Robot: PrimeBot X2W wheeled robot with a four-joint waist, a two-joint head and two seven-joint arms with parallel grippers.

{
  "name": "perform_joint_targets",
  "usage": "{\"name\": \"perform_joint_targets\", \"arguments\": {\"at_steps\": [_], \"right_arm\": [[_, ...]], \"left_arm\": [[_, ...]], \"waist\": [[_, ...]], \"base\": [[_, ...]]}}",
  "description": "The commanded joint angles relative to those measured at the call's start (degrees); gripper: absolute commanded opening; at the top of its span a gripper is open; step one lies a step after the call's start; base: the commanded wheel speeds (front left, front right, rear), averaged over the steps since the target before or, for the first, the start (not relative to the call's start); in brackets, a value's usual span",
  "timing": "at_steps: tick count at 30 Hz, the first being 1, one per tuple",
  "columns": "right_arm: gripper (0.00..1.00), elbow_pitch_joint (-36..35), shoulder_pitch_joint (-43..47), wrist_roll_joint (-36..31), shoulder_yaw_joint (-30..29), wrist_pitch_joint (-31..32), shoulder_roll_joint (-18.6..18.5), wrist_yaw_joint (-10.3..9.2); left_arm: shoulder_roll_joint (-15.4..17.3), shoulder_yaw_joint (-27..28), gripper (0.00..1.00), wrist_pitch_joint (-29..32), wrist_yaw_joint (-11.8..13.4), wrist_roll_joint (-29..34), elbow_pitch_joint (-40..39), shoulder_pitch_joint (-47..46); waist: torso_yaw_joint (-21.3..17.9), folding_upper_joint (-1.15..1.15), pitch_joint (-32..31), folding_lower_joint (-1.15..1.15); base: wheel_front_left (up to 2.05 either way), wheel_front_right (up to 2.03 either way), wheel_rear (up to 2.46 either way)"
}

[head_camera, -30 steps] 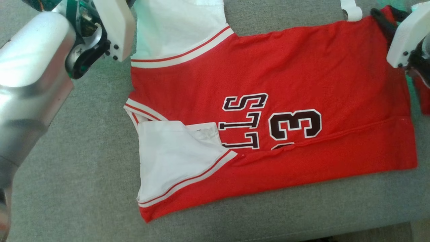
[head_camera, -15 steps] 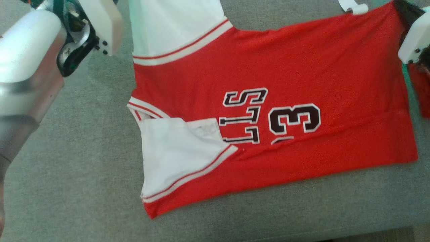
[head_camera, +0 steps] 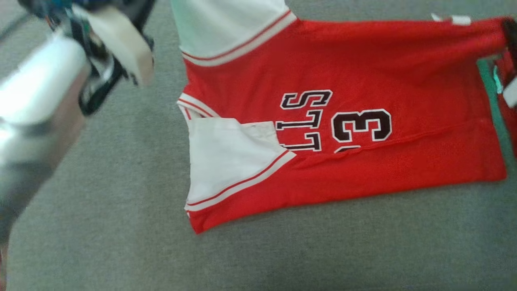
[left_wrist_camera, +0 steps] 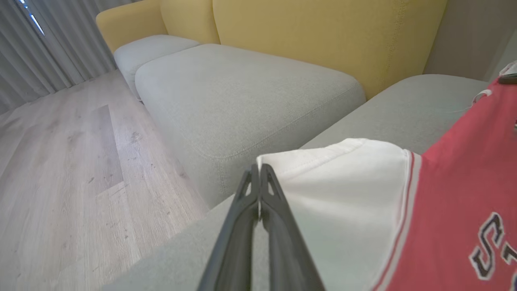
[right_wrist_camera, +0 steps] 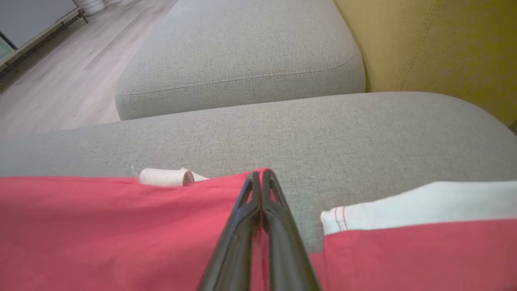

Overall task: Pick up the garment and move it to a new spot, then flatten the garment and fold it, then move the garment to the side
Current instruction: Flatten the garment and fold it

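Garment (head_camera: 363, 81) on seat cushion (head_camera: 101, 226), spanning left claw (left_wrist_camera: 259, 167) to right claw (right_wrist_camera: 261, 173); tag (right_wrist_camera: 163, 177), seemingly, just beside right claw.

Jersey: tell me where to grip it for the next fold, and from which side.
Pinch the jersey at the two ends of its far edge, the white shoulder panel and the red hem corner, coming in from each end. The near edge is folded over; the far one lies free.

A silver forearm (head_camera: 36, 109) carries a white wrist housing (head_camera: 121, 44); left pincer (left_wrist_camera: 259, 173) and right pincer (right_wrist_camera: 261, 178) are slim, dark, slotted.
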Motion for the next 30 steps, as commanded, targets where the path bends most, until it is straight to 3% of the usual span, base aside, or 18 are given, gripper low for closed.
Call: {"name": "perform_joint_targets", "arguments": {"at_steps": [1, 18, 23, 30], "right_arm": [[0.0, -2.5, 2.87, 1.24, -0.66, -1.16, -2.88, 0.37], [0.0, -11.75, 25.45, 3.63, -8.56, -4.19, -7.77, 0.37], [0.0, -13.69, 30.76, 2.28, -12.3, -3.53, -7.0, 0.37], [0.0, -16.11, 37.27, -0.52, -17.91, -1.2, -4.15, 0.37]], "left_arm": [[3.21, 1.98, 0.0, -1.5, 1.23, -0.15, -2.64, 0.71], [13.26, -1.19, 0.0, -4.05, 14.42, -2.7, -28.99, 24.08], [14.85, -2.3, 0.0, -3.73, 17.47, -4.45, -34.37, 29.54], [14.34, -4.03, 0.0, -4.59, 20.52, -5.62, -37.23, 35.28]], "waist": [[1.24, 0.0, -0.96, 0.01], [5.37, 0.0, -6.46, 0.01], [5.5, 0.0, -7.37, 0.01], [5.79, 0.0, -7.0, 0.01]], "base": [[0.0, 0.0, 0.0], [0.0, 0.0, 0.0], [0.0, 0.0, 0.0], [0.0, 0.0, 0.0]]}}
